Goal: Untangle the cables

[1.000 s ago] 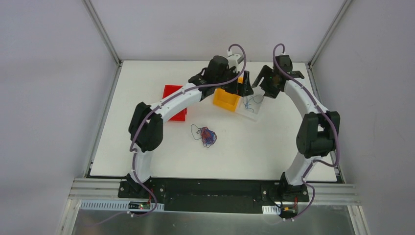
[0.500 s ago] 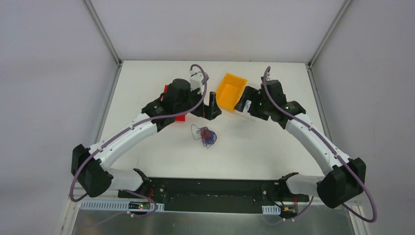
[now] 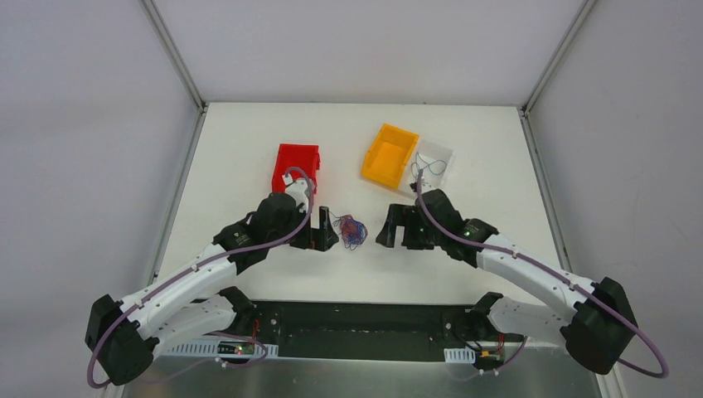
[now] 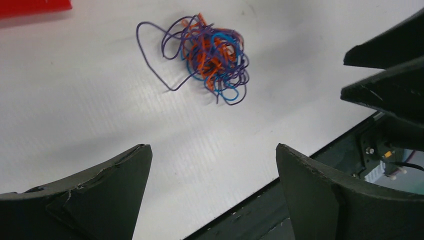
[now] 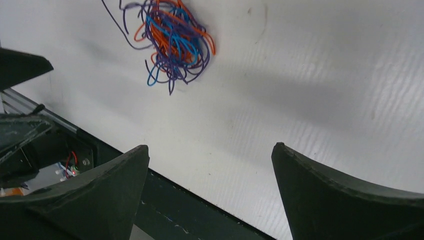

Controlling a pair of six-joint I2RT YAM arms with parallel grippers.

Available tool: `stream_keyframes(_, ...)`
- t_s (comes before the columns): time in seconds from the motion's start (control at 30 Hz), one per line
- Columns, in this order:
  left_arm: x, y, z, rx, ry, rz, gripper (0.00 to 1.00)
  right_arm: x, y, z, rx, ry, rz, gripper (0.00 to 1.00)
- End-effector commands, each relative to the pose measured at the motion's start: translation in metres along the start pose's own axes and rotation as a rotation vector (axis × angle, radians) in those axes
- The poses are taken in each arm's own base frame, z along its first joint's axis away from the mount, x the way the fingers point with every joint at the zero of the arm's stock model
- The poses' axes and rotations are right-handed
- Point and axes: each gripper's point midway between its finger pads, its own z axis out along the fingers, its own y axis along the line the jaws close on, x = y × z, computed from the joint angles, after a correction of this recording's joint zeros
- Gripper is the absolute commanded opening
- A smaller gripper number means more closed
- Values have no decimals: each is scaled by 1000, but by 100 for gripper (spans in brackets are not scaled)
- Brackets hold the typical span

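White worktop (image 3: 464,124), matte and flat. Cables (image 3: 351,230) lie on it as one small knotted clump near the middle, slightly toward the near edge. Strands are orange-red, blue and dark purple. One dark loop trails out of the clump on the left arm's side.

Left claw (image 3: 326,231): jaws spread wide, nothing between them. It sits just beside the clump, on its left. The left wrist view shows both fingers apart with bare worktop between them. The clump lies beyond the tips, not in contact.

Right claw (image 3: 387,232): jaws likewise spread wide and empty. It is near the clump on its right, a little farther off than the left claw. The right wrist view shows the clump ahead of the fingers and off to one side, clear of them.

The two claws face each other across the clump.

Farther back, a red bin (image 3: 296,164) stands behind the left claw. An orange bin (image 3: 390,156) and a clear tray (image 3: 437,153) stand just beside each other behind the right claw. One loose strand (image 3: 431,170), thin and bluish, lies in the clear tray, well apart from the clump
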Motion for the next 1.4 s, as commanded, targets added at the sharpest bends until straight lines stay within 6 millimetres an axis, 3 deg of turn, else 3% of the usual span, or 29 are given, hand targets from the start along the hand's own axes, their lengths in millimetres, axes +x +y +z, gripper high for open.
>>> stream_keyframes(0.0, 13, 21, 7, -87, 13, -59, 99, 9, 21, 12, -72, -17, -19, 97)
stream_keyframes(0.27, 26, 34, 31, -156, 97, -28, 99, 5, 37, 30, -74, -26, -11, 97)
stream_keyframes(0.4, 28, 31, 46, -147, 138, -20, 96, 1, 33, 36, -36, -41, -15, 97)
stream_keyframes(0.6, 19, 22, 72, -119, 142, -16, 90, -2, 29, 32, -22, -65, -21, 96)
stream_keyframes(0.77, 23, 23, 98, -118, 177, -13, 86, -5, 25, 21, -17, -98, -14, 96)
stream_keyframes(0.83, 26, 20, 107, -103, 199, -15, 76, -4, 22, 18, -13, -107, -10, 96)
stream_keyframes(0.9, 25, 15, 113, -77, 208, -14, 57, -3, 19, 16, -7, -111, -7, 95)
stream_keyframes(0.97, 22, 8, 114, -44, 203, -10, 26, -3, 16, 14, 0, -116, -3, 95)
stream_keyframes(1.03, 21, 2, 110, -14, 201, -4, 3, -2, 13, 13, 11, -119, -3, 95)
stream_keyframes(1.17, 6, -23, 99, 119, 142, 30, 0, -5, 7, 8, 42, -140, -9, 95)
stream_keyframes(1.37, -7, -64, 68, 330, 98, 100, 0, -13, 0, 2, 77, -183, -6, 95)
